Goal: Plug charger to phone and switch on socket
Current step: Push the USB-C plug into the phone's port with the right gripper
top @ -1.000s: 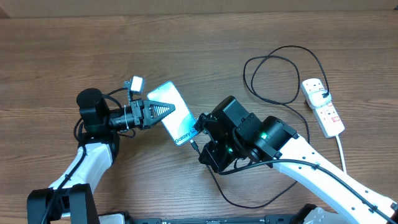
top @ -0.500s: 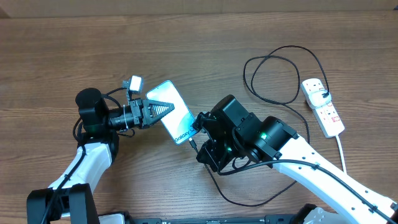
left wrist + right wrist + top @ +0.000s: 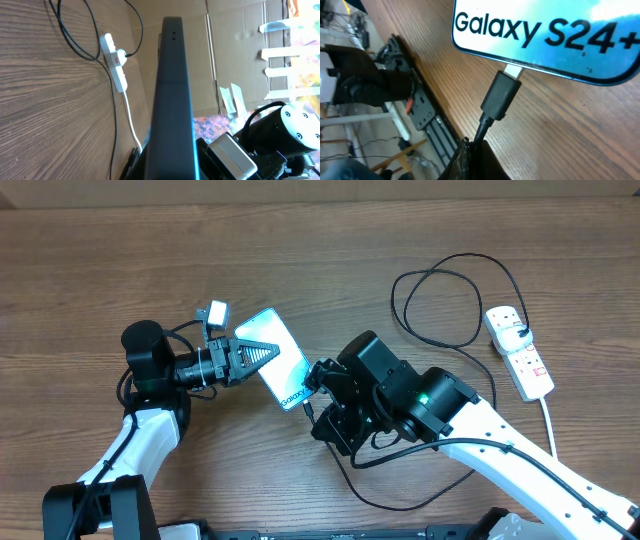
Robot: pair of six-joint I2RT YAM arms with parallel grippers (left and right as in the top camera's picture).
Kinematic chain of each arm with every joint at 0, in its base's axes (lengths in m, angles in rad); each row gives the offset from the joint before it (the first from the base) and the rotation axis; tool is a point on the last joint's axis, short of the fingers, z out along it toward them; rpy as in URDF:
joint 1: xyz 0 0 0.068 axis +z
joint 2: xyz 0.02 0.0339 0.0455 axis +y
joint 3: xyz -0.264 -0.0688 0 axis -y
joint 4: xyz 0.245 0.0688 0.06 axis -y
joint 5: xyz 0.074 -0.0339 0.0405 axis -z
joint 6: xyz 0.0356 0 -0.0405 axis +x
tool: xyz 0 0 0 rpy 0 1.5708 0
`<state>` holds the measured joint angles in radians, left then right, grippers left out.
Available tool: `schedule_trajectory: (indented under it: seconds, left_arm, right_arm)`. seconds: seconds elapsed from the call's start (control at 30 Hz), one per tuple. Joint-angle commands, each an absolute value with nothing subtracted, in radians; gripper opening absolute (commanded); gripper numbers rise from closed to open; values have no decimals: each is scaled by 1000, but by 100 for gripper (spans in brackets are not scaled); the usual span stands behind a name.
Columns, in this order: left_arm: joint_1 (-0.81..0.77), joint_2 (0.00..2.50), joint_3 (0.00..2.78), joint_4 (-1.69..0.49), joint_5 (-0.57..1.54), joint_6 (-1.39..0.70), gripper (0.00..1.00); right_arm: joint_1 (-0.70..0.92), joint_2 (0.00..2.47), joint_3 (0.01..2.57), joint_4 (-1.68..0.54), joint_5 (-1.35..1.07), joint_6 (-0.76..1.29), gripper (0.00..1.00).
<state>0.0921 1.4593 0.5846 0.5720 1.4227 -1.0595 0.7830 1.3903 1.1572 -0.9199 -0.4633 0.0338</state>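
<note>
Centrally, left jaws clamp the phone (image 3: 285, 370) tilted, steadying its port; right jaws pinch the charger (image 3: 501, 95) behind its connector, tip at that port. Socket (image 3: 520, 352) lies at right edge.

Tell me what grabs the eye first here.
The bright turquoise phone, clamped in the left gripper left of centre, stands out first. At its lower edge the right gripper holds the charger, connector at the port, bare metal showing. The white socket lies far right.

Left claw (image 3: 270, 354) and right claw (image 3: 316, 413) are clamped, facing each other.
</note>
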Motion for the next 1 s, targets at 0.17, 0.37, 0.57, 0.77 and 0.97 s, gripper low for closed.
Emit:
schedule_trajectory:
  seconds: [0.17, 0.37, 0.57, 0.77, 0.97]
  left_arm:
    - [84, 1460, 604, 573, 1573, -1016, 4]
    - [84, 1460, 604, 573, 1580, -989, 4]
    - [64, 1460, 603, 573, 1579, -971, 4]
    - [60, 1460, 603, 573, 1528, -963, 4]
    - [57, 1460, 603, 572, 1431, -965, 4]
  right_arm:
    - [785, 1364, 1186, -898, -208, -17, 4]
    - [785, 1363, 1186, -869, -291, -16, 4]
    - [785, 1363, 1186, -812, -359, -16, 4]
    - [785, 1363, 1186, -856, -358, -16, 19]
    - [785, 1363, 1186, -868, -360, 3, 31]
